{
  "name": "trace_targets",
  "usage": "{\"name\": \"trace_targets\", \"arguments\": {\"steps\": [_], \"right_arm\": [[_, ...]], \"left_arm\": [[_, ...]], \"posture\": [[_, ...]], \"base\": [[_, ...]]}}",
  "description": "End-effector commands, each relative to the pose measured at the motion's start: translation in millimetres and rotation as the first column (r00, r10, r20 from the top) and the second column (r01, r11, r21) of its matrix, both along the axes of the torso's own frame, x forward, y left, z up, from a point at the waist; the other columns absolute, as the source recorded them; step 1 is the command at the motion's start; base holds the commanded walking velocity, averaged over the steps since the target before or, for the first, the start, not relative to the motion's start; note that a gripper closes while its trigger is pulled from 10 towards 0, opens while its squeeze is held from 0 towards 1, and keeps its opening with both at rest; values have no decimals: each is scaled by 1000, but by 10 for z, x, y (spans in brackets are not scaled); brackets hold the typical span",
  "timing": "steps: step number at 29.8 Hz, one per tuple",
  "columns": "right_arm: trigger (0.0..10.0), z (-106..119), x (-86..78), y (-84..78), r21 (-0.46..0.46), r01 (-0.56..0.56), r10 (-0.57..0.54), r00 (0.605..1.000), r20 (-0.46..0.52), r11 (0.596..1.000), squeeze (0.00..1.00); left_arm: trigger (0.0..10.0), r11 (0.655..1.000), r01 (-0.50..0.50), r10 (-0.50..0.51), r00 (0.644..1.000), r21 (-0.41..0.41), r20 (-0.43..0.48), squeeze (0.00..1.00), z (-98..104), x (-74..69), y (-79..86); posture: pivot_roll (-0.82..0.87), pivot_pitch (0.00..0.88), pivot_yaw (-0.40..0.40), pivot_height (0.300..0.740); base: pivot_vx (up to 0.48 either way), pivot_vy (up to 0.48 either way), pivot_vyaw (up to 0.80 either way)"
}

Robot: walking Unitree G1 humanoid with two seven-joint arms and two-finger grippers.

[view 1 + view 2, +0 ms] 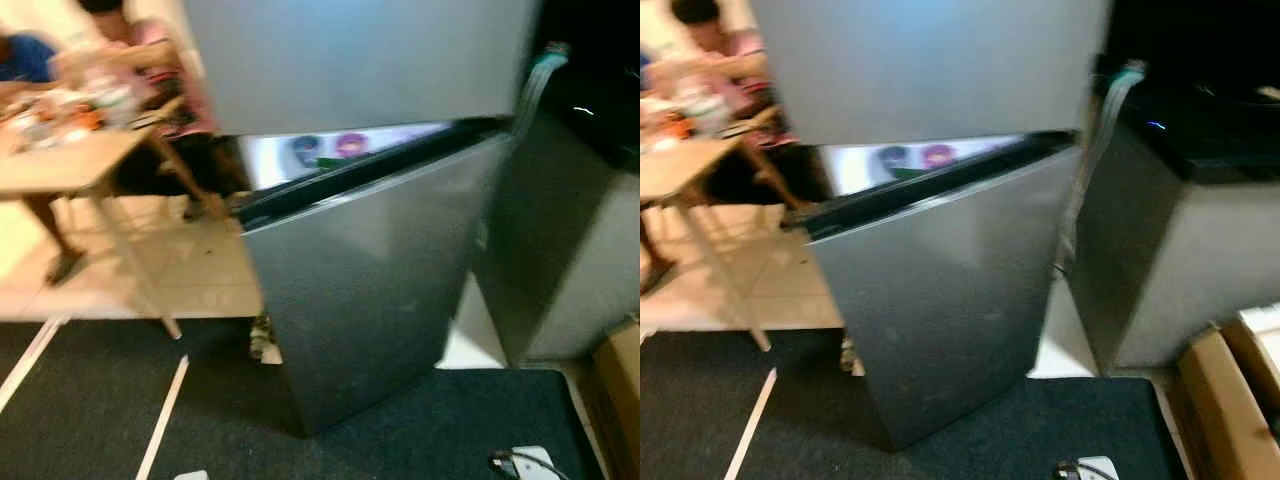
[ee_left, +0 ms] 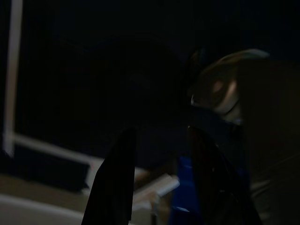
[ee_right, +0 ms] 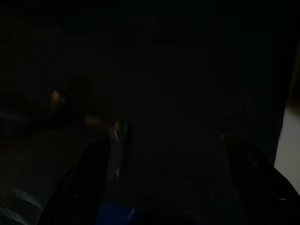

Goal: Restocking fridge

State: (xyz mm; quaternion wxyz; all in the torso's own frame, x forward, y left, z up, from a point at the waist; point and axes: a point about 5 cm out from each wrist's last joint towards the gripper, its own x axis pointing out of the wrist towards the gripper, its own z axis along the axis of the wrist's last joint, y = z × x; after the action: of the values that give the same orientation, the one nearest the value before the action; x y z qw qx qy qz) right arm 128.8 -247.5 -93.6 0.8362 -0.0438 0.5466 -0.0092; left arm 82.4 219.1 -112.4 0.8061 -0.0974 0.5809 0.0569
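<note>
A silver fridge stands straight ahead of me. Its upper door (image 1: 350,60) is closed. The lower door (image 1: 370,290) is ajar, swung out on the left side. Through the gap the lit interior (image 1: 330,150) shows blurred blue and purple round shapes. In the dark left wrist view my left gripper (image 2: 161,187) has its two black fingers apart with nothing between them. In the right wrist view my right gripper (image 3: 171,183) is open wide over dark floor, also empty.
A wooden table (image 1: 60,160) with clutter stands at the left, with people (image 1: 150,60) seated behind it. A dark cabinet (image 1: 570,230) stands right of the fridge. A cardboard box (image 1: 1230,400) sits at the lower right. Black carpet (image 1: 100,400) with white tape lines covers the floor.
</note>
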Motion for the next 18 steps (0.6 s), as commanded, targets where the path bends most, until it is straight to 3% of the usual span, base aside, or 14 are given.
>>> {"name": "trace_targets", "arguments": {"steps": [1,6,9,14,18], "right_arm": [[10000,2,-9,-23,-21,-4,4,1000,-2,1000,0],[10000,50,86,-78,-38,1,0,1000,21,999,0],[10000,70,136,-85,-49,-25,26,999,19,999,0],[10000,78,167,-80,-56,-31,32,999,17,998,0],[10000,138,314,-91,-63,-4,8,998,67,998,0]], "left_arm": [[10000,1000,24,-24,1000,-5,4,0,-11,1,-63],[10000,999,40,-40,999,-27,4,0,-30,-14,-162],[10000,993,107,-106,994,-44,4,0,-31,3,-211],[10000,993,111,-111,994,-30,2,0,-20,27,-166],[10000,994,112,-112,993,4,30,0,15,162,-117]], "posture": [[-60,0,26,740],[-42,0,31,740],[-35,0,39,740],[-33,0,46,740],[-35,0,19,740]], "base": [[0,0,781],[0,0,781],[0,0,781],[0,0,781],[0,0,739]]}}
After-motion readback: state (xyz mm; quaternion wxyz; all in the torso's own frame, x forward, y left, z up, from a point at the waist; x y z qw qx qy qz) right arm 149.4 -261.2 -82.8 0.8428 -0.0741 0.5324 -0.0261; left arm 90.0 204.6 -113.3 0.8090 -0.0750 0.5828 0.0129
